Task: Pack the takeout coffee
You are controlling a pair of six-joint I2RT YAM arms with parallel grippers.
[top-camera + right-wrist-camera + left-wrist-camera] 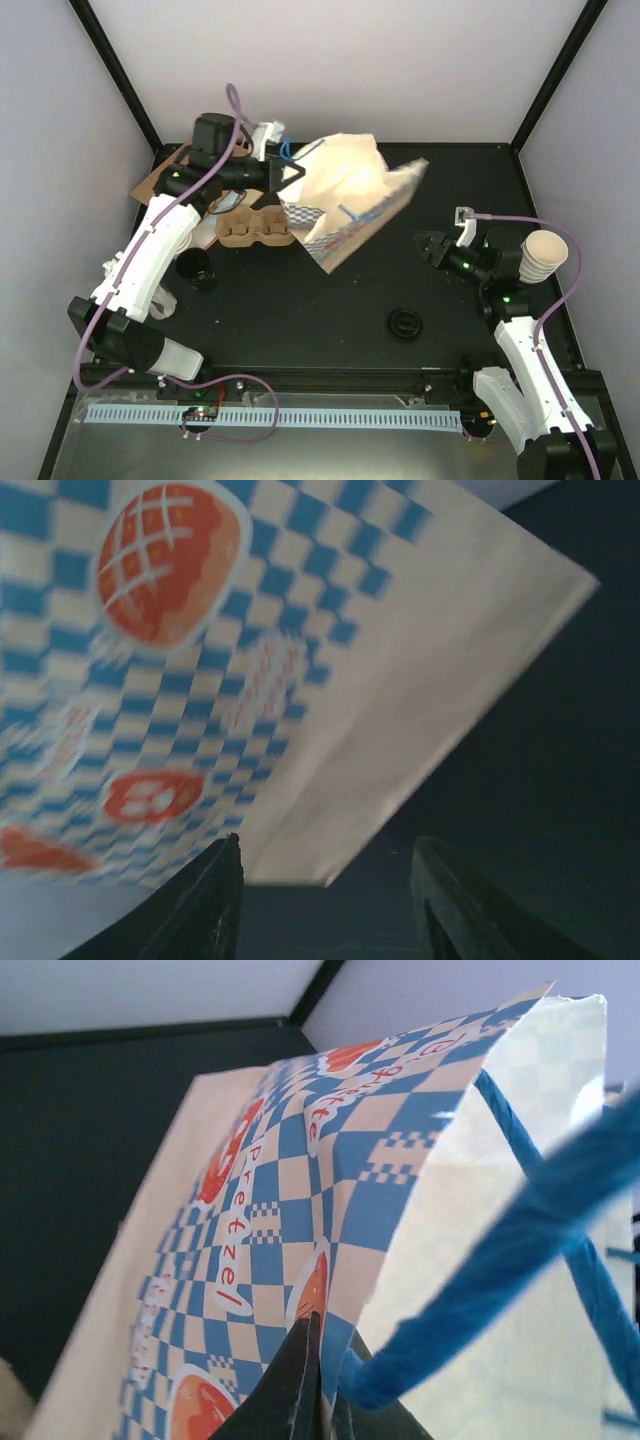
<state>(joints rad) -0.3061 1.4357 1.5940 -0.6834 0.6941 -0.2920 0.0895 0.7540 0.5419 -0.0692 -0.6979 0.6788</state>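
The blue-and-white checked paper bag (345,200) hangs tilted in the air above the table, its mouth toward the left. My left gripper (285,180) is shut on the bag's rim (330,1290), right beside the blue cord handle (500,1260). One takeout coffee shows as a black lid (405,323) at the front centre. Another dark-lidded cup (195,268) stands beside my left arm. My right gripper (425,243) stands open just right of the bag, nothing between its fingers (215,900). The bag's bottom corner (300,810) lies just ahead of it.
A brown cardboard cup carrier (250,230) sits left of the bag, under my left arm. A stack of cream paper cups (540,255) stands at the right edge behind my right arm. Black frame posts rise at the table's back corners.
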